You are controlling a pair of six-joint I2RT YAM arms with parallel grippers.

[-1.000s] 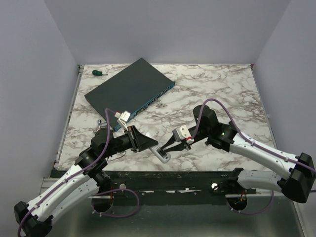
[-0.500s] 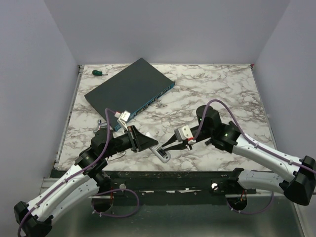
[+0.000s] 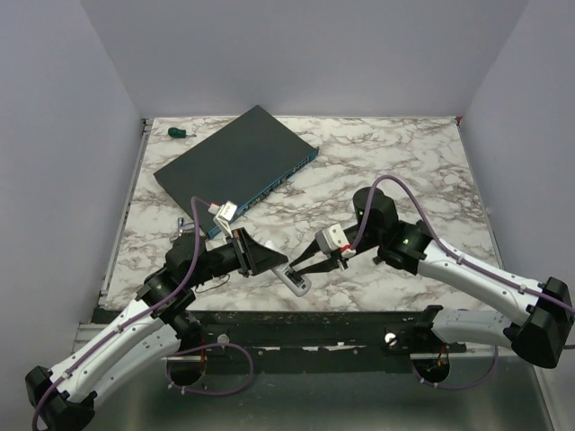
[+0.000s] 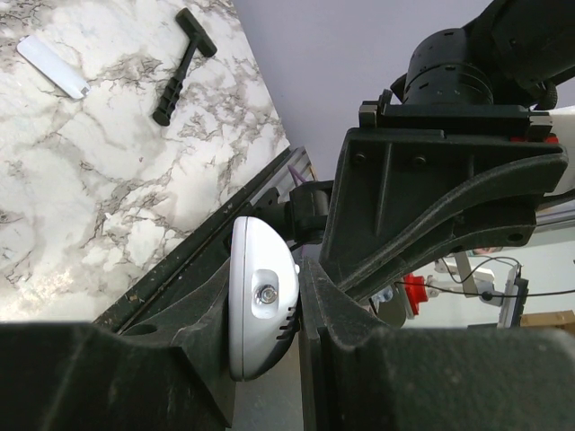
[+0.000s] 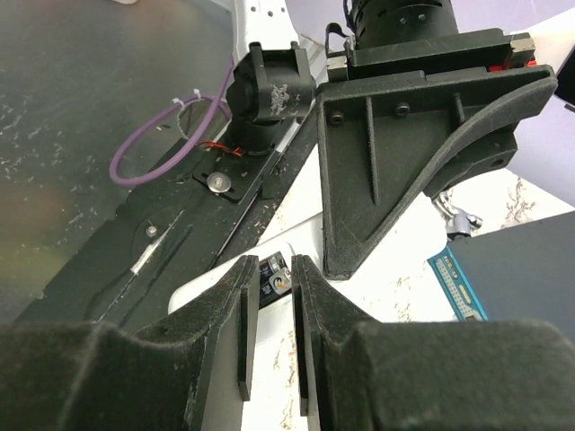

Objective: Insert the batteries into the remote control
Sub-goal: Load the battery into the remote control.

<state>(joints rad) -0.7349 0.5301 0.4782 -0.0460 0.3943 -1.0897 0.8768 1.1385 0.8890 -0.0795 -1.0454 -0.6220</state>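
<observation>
Grip: left gripper [image 3: 279, 266] clamped on remote control [image 4: 260, 305], white shell pinched between both fingers.
Right gripper [image 5: 269, 268] tip to tip with the left; fingers nearly together, only a narrow slit between them. Dark battery [image 5: 276, 284] end visible in that slit, sitting in the remote control's open bay; cannot tell whether pinched or merely straddled. Both held over the near edge of the marble table [image 3: 404, 162]. Farther out, on the marble: white flat strip [image 4: 52, 67] and black T-shaped tool [image 4: 184, 63]. At far left, dark network box [image 3: 235, 168], with green-handled screwdriver [image 3: 181, 132] in the back corner.
</observation>
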